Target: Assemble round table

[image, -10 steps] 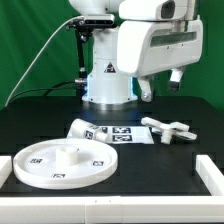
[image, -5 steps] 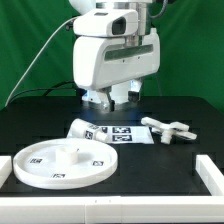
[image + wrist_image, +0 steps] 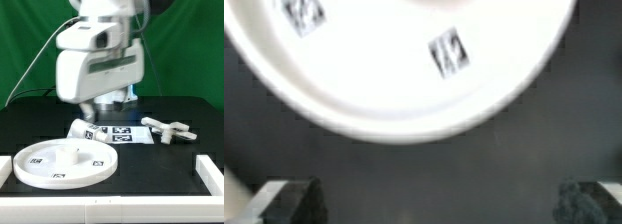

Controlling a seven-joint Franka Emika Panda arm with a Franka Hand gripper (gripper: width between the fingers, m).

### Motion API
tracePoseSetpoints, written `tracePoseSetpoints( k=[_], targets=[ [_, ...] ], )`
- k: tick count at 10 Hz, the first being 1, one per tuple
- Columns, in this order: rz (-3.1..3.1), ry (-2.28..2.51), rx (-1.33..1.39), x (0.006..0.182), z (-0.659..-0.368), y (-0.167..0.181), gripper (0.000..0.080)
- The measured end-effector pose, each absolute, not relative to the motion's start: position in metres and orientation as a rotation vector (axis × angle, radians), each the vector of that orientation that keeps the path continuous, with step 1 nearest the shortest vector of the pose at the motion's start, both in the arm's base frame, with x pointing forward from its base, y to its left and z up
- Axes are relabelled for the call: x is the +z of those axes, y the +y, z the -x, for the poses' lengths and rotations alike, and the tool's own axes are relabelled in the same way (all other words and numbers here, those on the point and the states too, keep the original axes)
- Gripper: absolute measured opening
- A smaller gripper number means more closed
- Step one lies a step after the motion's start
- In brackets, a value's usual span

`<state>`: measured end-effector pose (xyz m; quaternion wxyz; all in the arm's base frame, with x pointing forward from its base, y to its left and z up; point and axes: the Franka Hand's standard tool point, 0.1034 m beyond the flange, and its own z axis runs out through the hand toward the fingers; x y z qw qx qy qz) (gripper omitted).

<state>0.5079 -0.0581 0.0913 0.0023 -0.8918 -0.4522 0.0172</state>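
The gripper (image 3: 438,200) hung above the table (image 3: 150,165) with its jaws spread wide and nothing between them, the round disc (image 3: 62,163) lying flat at the front, toward the exterior view's left, the post (image 3: 80,129) on its side just behind it and the cross-shaped piece (image 3: 168,129) well apart. To take the disc cleanly, it would probably need to line the jaws up on either side of the central hub, descend straight, and close only once the hub sat between them

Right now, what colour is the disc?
The disc is white with small black-and-white square tags; it shows best in the exterior view.
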Motion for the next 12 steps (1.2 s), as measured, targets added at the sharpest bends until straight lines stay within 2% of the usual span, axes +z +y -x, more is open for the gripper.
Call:
tracePoseSetpoints(
  k=[1, 6, 8, 10, 11, 12],
  targets=[
    [2.796, -1.413, 0.061, 0.078, -0.502, -0.076, 0.065],
    [2.747, -1.457, 0.054, 0.025, -0.49, -0.103, 0.065],
    [2.751, -1.447, 0.063, 0.023, -0.486, -0.107, 0.065],
    [2.742, -1.444, 0.076, 0.013, -0.484, -0.109, 0.065],
    [2.739, -1.448, 0.077, 0.011, -0.484, -0.111, 0.0507],
    [2.738, -1.449, 0.076, 0.011, -0.484, -0.11, 0.0507]
  ],
)
